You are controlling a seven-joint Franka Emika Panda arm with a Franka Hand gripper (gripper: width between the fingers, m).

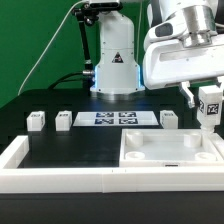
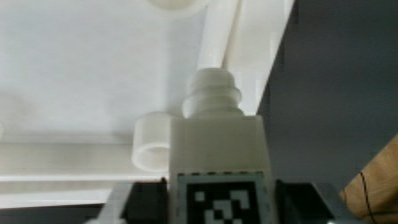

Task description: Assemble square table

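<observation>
- Currently, one leg [image 1: 209,106] is clamped between the jaws and is held over the far corner of the square table top [image 1: 170,152] at the exterior view's right.
- The top itself is laid flat on the worktop [image 1: 80,145], rim upward, just behind the long white wall [image 1: 20,160].
- In the wrist view, the leg's threaded tip [image 2: 214,85] is pointed toward the top, and a round socket [image 2: 153,142] is seen just beside the leg's body rather than in line with the tip.
- Whether the tip is touching the top cannot be told from either view.
- Three loose legs are left on the worktop around the marker board [image 1: 118,118]: the outer leg [image 1: 37,120], the second leg [image 1: 65,119] and the third leg [image 1: 168,118].
- A missed socket is judged the main risk: if the leg is lowered with this offset, the thread could be landed on the flat panel or the rim.
- Cross-threading could be caused if the leg is turned while tilted.
- The light top could be pushed across the worktop by a sideways press, though a white side wall is seen bracing that corner.
- The leg could be twisted within the jaws if the grip is loaded off-centre.
</observation>
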